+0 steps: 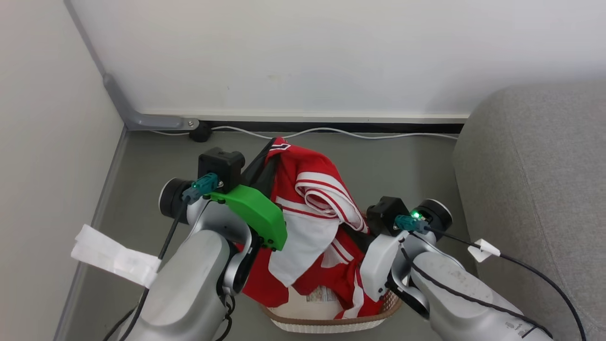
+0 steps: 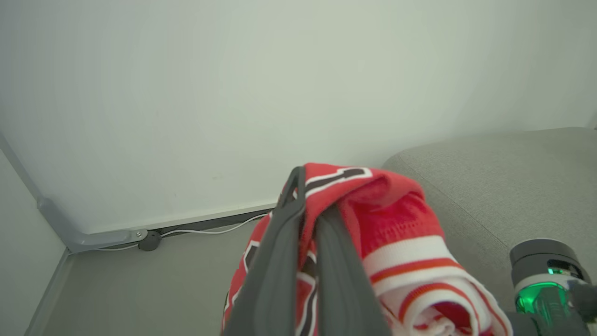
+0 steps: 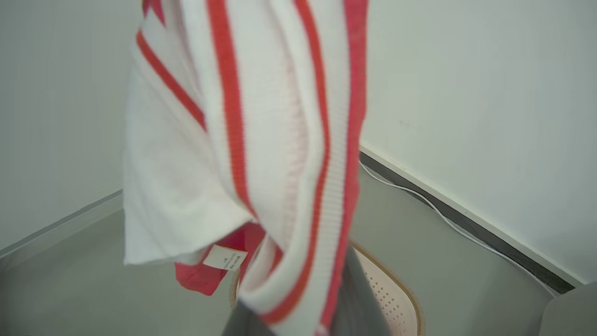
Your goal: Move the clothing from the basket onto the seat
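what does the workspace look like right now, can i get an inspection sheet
surface: grey floor; basket stands on it near the sofa cushion.
job's things: red jersey held up, lower folds in the basket; no clothing on the cushion.
clutter: nothing seen.
grippers: left gripper shut on the jersey; right gripper under draped striped trim, grip unclear.
cables: white cable on the floor along the white wall; black arm cable with a white tag.
surroundings: grey conduit in the wall corner.
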Tool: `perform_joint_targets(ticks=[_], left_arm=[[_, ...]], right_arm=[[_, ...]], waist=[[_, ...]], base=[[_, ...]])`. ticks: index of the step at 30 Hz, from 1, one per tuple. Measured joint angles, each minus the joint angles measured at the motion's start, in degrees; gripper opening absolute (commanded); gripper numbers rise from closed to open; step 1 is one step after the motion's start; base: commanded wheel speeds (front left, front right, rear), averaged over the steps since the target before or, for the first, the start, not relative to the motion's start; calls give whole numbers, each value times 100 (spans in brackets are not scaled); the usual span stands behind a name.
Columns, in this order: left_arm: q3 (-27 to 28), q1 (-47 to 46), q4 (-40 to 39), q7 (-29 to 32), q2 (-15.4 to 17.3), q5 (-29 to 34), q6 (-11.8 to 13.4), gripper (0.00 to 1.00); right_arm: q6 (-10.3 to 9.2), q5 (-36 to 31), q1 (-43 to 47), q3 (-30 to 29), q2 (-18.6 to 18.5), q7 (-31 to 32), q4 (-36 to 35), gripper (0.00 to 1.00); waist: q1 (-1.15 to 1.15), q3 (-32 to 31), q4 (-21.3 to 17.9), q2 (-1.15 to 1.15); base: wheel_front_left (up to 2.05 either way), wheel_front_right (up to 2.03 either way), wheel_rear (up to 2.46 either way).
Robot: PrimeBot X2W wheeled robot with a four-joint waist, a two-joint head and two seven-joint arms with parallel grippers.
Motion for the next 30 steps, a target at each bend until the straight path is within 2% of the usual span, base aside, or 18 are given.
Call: perform_joint_targets(ticks=[3,5,6,8,9,10,21,30], left_arm=[[73,111,-1,-4,34,-51,32,0],[108,203,-3,-15,42,-90,36,38],[122,247,-3,-26,46,-97,36,38],[136,324,-4,-47,55,-127,36,45],[141,356,-10,-65,55,-146,36,93],[145,385,-18,-76,55,-181,36,100],[77,603,-190,-436,120,-271,-85,100],[-132,921,-192,-563,177,-245,-258,100]], right_arm=[[0,157,-6,-125,1,-44,10,0],[0,227,-23,-226,0,-88,10,0],[0,261,-34,-288,0,-92,8,0],[0,286,-89,-394,-25,-98,0,0],[1,307,-128,-445,-42,-112,-18,0],[0,312,-168,-500,-63,-145,-36,0],[-29,313,-455,-1015,-567,-193,-335,0],[-215,313,-506,-1371,-987,-200,-746,0]], waist=[[0,13,-108,0],[0,22,-189,0],[0,26,-231,0],[0,34,-321,0],[0,38,-367,0],[0,41,-415,0],[0,52,-967,0],[0,15,-1451,0]], base=[[0,0,0],[0,0,0],[0,0,0],[0,0,0],[0,0,0],[0,0,0],[0,0,0],[0,0,0]])
